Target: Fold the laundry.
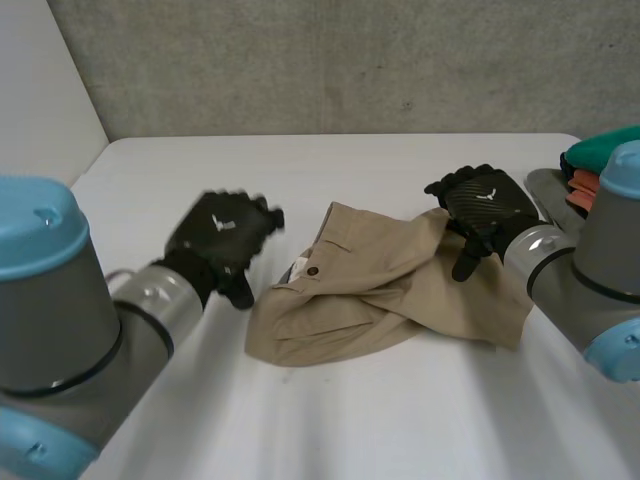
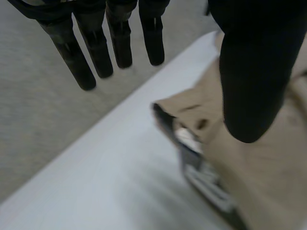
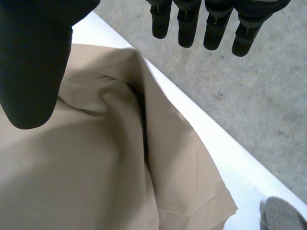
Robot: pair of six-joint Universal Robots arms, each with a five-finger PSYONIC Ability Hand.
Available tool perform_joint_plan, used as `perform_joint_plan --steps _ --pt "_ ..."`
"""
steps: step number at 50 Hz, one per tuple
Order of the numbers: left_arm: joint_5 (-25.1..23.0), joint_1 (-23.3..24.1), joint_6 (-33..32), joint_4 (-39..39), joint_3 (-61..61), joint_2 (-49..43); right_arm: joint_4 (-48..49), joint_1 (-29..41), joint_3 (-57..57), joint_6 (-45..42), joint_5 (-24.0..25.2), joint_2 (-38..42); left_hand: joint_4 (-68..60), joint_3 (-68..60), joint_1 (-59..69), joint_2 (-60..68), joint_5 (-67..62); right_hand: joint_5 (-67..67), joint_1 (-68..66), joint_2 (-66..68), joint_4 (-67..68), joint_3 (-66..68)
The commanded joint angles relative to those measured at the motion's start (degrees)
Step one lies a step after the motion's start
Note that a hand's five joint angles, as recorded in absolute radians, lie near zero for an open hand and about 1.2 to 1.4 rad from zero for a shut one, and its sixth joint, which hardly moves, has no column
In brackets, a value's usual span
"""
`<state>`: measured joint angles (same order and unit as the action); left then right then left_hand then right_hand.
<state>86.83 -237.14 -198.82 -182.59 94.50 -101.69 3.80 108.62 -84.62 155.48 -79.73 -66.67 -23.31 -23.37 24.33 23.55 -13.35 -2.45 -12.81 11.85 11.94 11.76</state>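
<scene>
Left hand (image 1: 222, 238) hovered just off the waistband end of the shorts (image 1: 370, 290). Fingers (image 2: 97, 50) straight and spread, thumb well clear of them, nothing held. Shorts lay crumpled on the desk (image 1: 300, 170) between the two hands: button (image 1: 312, 271) and open waistband nearest the left hand's thumb, legs bunched toward the right hand.

Right hand (image 1: 482, 203) sat over the far leg corner with cloth under its palm. Fingers (image 3: 187, 24) straight, thumb apart, gripping nothing; couldn't tell if it touched the cloth. Pile (image 1: 590, 165) of other clothes lay beyond the right hand, at the desk edge.

Handling guess: light woven cotton, limp, would sag and drag if lifted at one point. Not slippery, not fragile. Waistband looked the stiffest part, so pinch there with the left hand and take the leg hem (image 3: 192, 208) with the right. Then pull taut to flatten before any fold.
</scene>
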Motion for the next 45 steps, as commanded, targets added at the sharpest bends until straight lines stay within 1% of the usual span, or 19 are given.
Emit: perform_joint_plan --steps 1,3,6,11,15,17,22,28,32,33,35,37,38,41,42,45 --pt "-7.5 0.4 0.8 2.2 6.3 0.4 -7.6 -2.1 2.1 0.7 0.8 -2.7 -17.7 -17.6 16.7 17.4 -17.6 2.4 2.8 -1.8 -1.9 -1.8" --pt "-8.0 0.3 0.5 2.2 7.0 -0.4 -8.1 -2.8 1.8 0.5 1.6 -3.7 -17.9 -17.8 16.8 17.6 -17.8 2.4 2.8 -1.8 -1.9 -1.8" --pt "-7.5 -0.3 -0.2 1.9 7.2 -3.3 -8.5 -4.1 1.0 0.4 3.0 -5.7 -17.5 -17.5 16.5 17.3 -17.5 2.4 2.8 -1.8 -1.9 -1.8" --pt "-5.1 -1.6 -1.9 -0.3 5.3 -8.0 -8.2 -5.3 -1.7 0.1 4.4 -8.3 -17.4 -17.3 16.3 17.1 -17.3 2.4 2.8 -1.8 -1.9 -1.8" --pt "-3.0 -1.6 -4.0 -2.9 3.2 -11.2 -7.8 -6.0 -4.1 -0.8 5.0 -9.5 -11.8 -11.7 10.8 11.6 -11.8 2.4 2.8 -1.8 -1.9 -1.8" --pt "-1.8 -1.1 -5.2 -4.7 2.0 -12.8 -7.4 -6.2 -5.5 -1.7 5.2 -9.9 -7.4 -7.4 6.4 7.2 -7.4 2.4 2.8 -1.8 -1.9 -1.8" --pt "-0.6 0.0 -7.1 -7.3 -0.5 -16.0 -6.5 -7.2 -7.9 -3.2 5.6 -10.4 -5.1 -5.0 4.1 4.8 -5.0 2.4 2.8 -1.8 -1.9 -1.8" --pt "0.1 0.5 -10.2 -6.8 -3.0 -19.7 -5.0 -8.6 -10.0 -4.0 6.5 -10.8 -3.1 -3.0 2.0 2.8 -3.0 2.4 2.8 -1.8 -1.9 -1.8" --pt "0.2 0.6 -11.1 -6.8 -4.1 -21.1 -4.3 -9.5 -10.7 -4.0 7.0 -10.6 -4.7 -4.7 3.7 4.5 -4.7 2.4 2.8 -1.8 -1.9 -1.8" --pt "0.2 0.6 -11.1 -6.8 -4.3 -21.3 -4.3 -9.7 -10.8 -4.0 7.0 -10.5 -7.1 -7.0 6.0 6.8 -7.0 2.4 2.8 -1.8 -1.9 -1.8" --pt "0.6 0.7 -11.1 -7.3 -5.0 -21.8 -4.2 -10.0 -11.1 -4.0 7.2 -10.3 -24.2 -24.1 23.1 23.9 -24.1 2.4 2.8 -1.8 -1.9 -1.8" --pt "1.1 0.7 -11.2 -8.0 -5.8 -21.9 -4.1 -10.3 -11.2 -4.0 7.3 -10.2 -46.8 -46.8 45.8 46.6 -46.8 2.4 2.8 -1.8 -1.9 -1.8" --pt "2.2 0.5 -11.3 -9.0 -6.7 -21.7 -4.0 -10.4 -11.3 -4.0 7.4 -10.1 -56.6 -56.5 55.6 56.4 -56.5 2.4 2.8 -1.8 -1.9 -1.8" --pt "5.4 -0.3 -11.9 -11.6 -8.4 -21.1 -3.7 -10.4 -11.3 -4.0 7.6 -10.2 -56.7 -56.6 55.7 56.5 -56.6 2.4 2.8 -1.8 -1.9 -1.8" --pt "8.6 -1.8 -12.5 -13.7 -9.6 -20.0 -3.7 -10.4 -11.3 -4.0 7.7 -10.3 -56.7 -56.6 55.7 56.5 -56.6 2.4 2.8 -1.8 -1.9 -1.8" --pt "14.0 -5.1 -13.0 -17.9 -11.9 -16.9 -3.7 -10.4 -11.1 -4.0 7.7 -10.6 -56.7 -56.6 55.7 56.5 -56.6 2.4 2.8 -1.8 -1.9 -1.8"
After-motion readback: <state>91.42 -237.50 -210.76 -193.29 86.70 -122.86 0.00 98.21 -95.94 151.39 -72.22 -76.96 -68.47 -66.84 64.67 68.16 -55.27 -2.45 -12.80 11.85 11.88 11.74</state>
